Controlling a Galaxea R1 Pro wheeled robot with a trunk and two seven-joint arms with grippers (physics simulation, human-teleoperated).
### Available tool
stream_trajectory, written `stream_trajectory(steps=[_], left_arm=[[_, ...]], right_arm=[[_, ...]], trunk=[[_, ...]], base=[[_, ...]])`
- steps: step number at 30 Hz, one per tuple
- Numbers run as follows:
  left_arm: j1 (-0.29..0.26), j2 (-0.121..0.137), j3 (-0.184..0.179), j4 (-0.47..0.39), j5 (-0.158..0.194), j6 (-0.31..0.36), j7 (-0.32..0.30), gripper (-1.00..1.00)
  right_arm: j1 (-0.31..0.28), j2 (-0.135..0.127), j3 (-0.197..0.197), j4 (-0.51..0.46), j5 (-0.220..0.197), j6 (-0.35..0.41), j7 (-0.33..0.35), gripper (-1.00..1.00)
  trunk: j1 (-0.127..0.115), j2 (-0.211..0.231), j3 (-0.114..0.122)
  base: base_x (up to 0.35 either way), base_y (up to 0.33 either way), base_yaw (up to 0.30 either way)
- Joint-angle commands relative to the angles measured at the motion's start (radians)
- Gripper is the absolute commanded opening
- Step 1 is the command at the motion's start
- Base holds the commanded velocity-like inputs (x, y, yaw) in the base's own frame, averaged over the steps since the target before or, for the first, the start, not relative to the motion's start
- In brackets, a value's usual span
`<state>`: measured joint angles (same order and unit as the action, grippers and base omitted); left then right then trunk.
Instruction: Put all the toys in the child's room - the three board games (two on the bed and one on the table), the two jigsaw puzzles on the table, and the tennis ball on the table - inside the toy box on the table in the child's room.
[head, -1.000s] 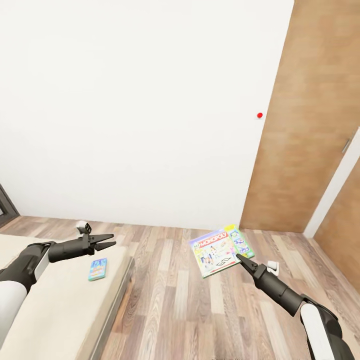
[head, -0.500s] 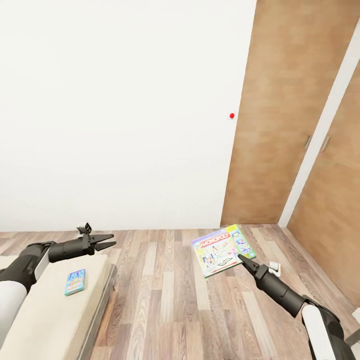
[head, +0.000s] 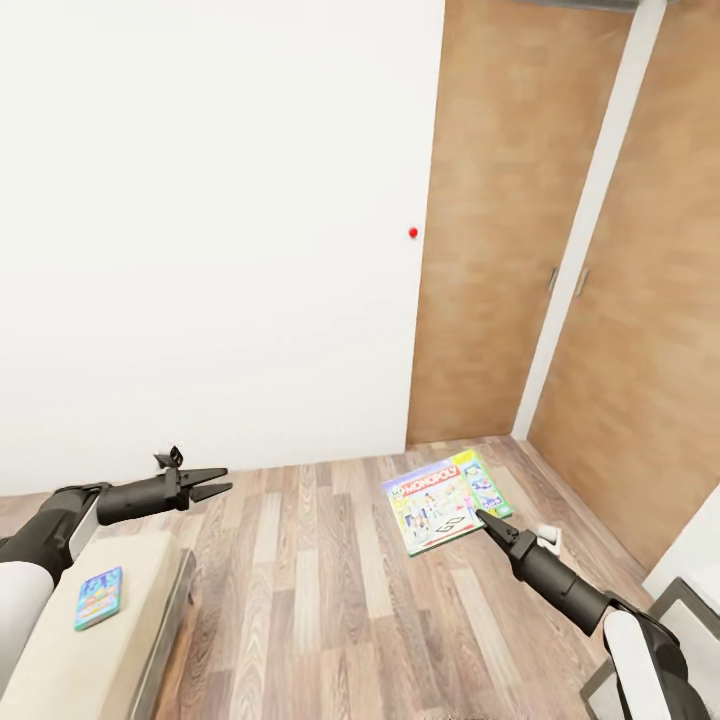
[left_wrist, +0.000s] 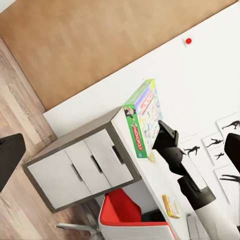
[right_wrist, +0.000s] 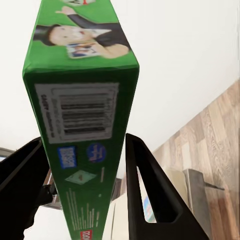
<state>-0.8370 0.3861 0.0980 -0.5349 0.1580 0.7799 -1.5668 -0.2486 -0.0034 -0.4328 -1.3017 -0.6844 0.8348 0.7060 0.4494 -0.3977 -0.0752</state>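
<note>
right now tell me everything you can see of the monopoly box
The Monopoly box is a flat, thin rectangular cardboard game box, with a red Monopoly logo and cartoon artwork on its pale lid and green edges. One narrow green side carries a barcode panel and small logos, seen in the right wrist view. It hangs in the air above the wood floor, tilted, pinched at one edge between the jaws of the right gripper. Nothing else touches it.
</note>
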Motion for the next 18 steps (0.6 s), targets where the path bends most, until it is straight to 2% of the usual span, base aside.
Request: stream_trajectory(steps=[1, 5, 11, 18], left_arm=[[0.0, 0.0, 0.0, 0.0, 0.0, 0.01, -0.004, 1.0], [0.0, 0.0, -0.001, 0.0, 0.0, 0.011, -0.004, 1.0], [0.0, 0.0, -0.001, 0.0, -0.001, 0.012, -0.004, 1.0], [0.0, 0.0, -0.001, -0.001, -0.001, 0.011, -0.004, 1.0]], right_arm=[[-0.001, 0.0, -0.001, 0.001, -0.006, 0.007, 0.003, -1.0], [-0.001, 0.001, -0.001, 0.007, -0.006, 0.007, 0.003, -1.0], [-0.001, 0.001, -0.001, 0.008, -0.006, 0.007, 0.003, -1.0], [-0.001, 0.001, -0.002, 0.011, -0.006, 0.007, 0.003, -1.0]], trunk=[[0.001, -0.002, -0.002], [0.001, -0.002, -0.001], [0.001, -0.002, -0.001], [0.001, -0.002, -0.001]], base=[[-0.001, 0.0, -0.28], [-0.019, 0.022, -0.28], [-0.069, 0.159, -0.28], [-0.006, 0.021, -0.28]])
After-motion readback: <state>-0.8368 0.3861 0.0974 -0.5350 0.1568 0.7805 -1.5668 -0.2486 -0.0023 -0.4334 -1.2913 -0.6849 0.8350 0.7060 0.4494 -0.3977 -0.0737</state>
